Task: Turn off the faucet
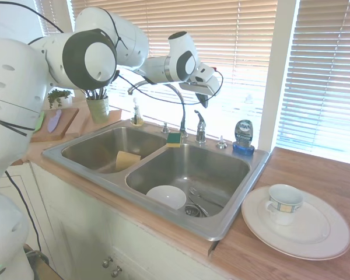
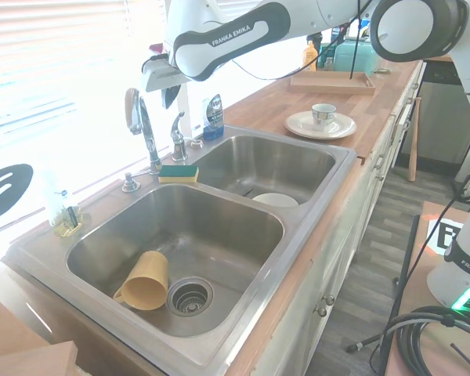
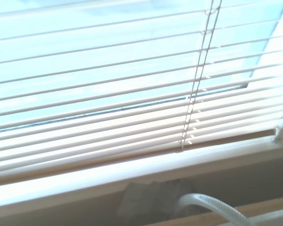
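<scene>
The faucet (image 1: 181, 108) is standing at the back rim of the sink (image 1: 233, 224), its short lever post (image 1: 200, 127) just beside the spout. The hand (image 1: 205, 100) is being held above the lever, apart from it, touching nothing. A sponge (image 1: 174, 139) is lying at the spout's base; a blue bottle (image 1: 243, 137) is standing beyond the lever, a clear pump bottle (image 1: 137, 114) on the spout's other side. Nothing is being seen between hand and lever. The hand is clenched. Blinds and the window sill are being shown by the wrist view.
</scene>
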Controlling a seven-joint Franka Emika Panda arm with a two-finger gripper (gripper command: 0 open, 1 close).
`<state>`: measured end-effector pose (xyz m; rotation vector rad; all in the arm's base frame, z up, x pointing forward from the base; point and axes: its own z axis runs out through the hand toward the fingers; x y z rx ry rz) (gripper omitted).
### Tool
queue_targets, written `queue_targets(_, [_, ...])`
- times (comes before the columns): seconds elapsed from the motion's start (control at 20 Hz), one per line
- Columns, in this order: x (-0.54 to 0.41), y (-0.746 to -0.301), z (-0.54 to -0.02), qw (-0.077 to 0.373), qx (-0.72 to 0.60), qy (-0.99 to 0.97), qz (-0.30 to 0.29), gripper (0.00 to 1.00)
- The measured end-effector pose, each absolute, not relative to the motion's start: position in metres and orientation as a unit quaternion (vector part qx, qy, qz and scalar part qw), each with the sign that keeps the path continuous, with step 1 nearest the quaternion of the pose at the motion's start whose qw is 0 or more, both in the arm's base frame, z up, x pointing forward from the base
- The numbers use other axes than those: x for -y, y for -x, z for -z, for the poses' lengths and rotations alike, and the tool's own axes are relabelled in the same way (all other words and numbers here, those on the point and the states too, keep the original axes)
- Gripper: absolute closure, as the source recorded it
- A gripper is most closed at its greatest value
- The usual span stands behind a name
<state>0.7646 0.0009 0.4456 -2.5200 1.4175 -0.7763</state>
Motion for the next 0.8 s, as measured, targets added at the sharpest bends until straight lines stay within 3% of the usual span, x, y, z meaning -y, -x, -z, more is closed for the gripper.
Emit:
queue_targets(0.3, [0.008, -0.762, -0.428, 0.056, -0.486, 0.846, 0.211, 1.00])
queue_targets(0.8, [-0.005, -0.762, -0.429, 0.059, -0.471, 0.857, 0.204, 1.00])
